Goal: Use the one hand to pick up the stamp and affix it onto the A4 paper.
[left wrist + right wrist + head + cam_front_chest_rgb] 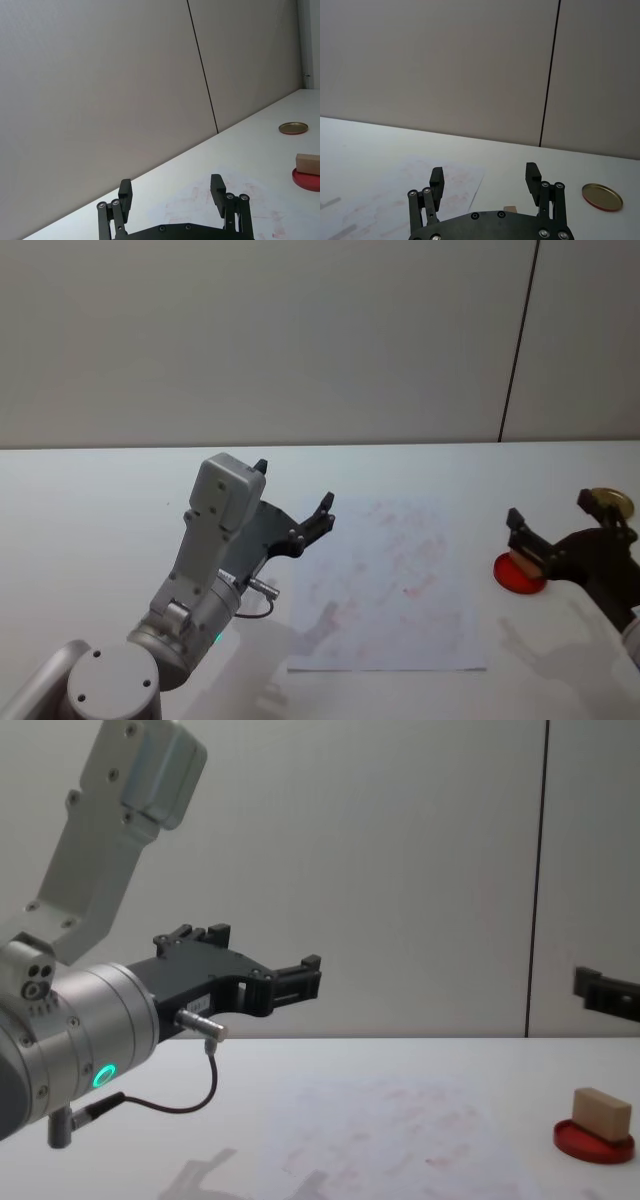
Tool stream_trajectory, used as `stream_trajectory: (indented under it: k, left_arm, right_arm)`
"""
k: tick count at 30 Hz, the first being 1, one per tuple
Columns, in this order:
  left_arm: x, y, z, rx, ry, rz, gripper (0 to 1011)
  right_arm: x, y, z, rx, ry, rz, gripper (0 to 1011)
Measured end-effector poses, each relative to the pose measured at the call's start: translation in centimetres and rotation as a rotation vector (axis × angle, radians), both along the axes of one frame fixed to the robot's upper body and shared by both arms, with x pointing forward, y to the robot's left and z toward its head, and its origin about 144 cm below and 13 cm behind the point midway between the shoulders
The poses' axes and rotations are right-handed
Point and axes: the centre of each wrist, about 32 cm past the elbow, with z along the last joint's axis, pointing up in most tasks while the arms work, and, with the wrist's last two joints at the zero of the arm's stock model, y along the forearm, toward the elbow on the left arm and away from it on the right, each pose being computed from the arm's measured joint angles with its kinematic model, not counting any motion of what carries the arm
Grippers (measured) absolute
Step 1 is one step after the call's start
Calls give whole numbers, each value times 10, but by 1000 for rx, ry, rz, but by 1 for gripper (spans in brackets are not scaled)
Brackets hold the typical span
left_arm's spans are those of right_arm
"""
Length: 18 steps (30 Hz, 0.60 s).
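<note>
Stamp (602, 1112), a small pale tan rectangular wood block, sits on top of the flat round red ink pad (595, 1144), touching it. The pad lies on the white table (100, 520), to the right of the A4 paper (400, 590) and apart from it. The paper is a thin white sheet lying flat mid-table, with faint reddish-pink stamp smudges.

Right gripper (549, 508), black and angular with two fingers on a blocky dark body, hangs over the pad area. Fingers are spread wide with nothing between them. In the chest view it shows at the right edge, clearly higher than the stamp and not touching it. In the right wrist view a small tan patch shows just past the gripper body, between the fingers; likely the stamp top, can't confirm.

A flat round gold-coloured metal lid (602, 196) lies on the table beyond the pad, near it.

Left gripper (295, 487), black, on the silver cylindrical arm with the green ring light, is raised above the table by the paper's left edge. It is wide open, empty and pointed toward the far side.

A plain grey panelled wall (300, 340) with one dark vertical seam stands behind the table.
</note>
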Motion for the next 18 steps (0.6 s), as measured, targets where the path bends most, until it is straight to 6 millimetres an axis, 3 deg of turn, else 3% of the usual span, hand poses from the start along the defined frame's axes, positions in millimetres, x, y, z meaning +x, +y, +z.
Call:
stream_trajectory:
  k: [18]
  left_arm:
    - [0, 0, 0, 0, 0, 0, 993]
  right_arm:
    - [11, -30, -5, 28, 119, -71, 1001]
